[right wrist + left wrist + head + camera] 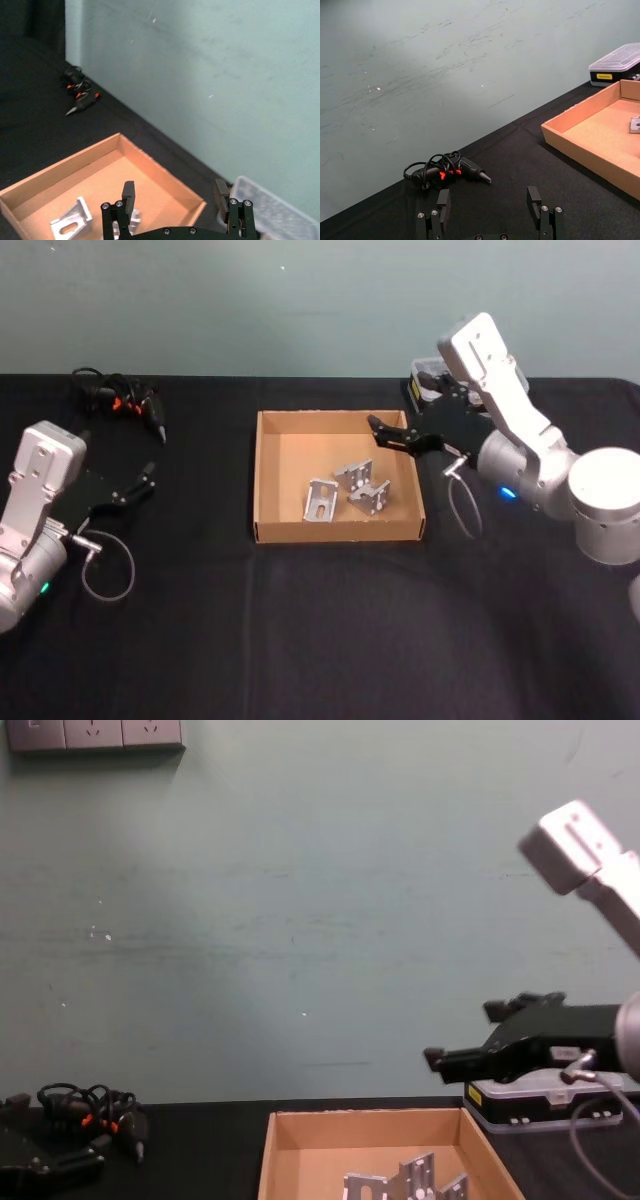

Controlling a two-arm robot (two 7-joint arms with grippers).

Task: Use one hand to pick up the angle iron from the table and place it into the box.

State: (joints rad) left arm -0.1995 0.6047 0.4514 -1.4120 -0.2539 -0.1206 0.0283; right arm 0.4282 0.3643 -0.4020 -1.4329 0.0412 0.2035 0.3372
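Brackets (348, 492) of silver angle iron lie together inside the box (268, 480), toward its right half, and we count about three, two of them touching. We see the right gripper (385, 434) hanging above the box's far right corner with its jaws spread and nothing between them. The left gripper (145, 476) sits low over the table (320, 630), well to the left of the box, jaws also spread and empty. A bundle of black cable (118, 397) lies at the far left of the table, and a black case (545, 1105) with a clear lid stands behind the right arm.
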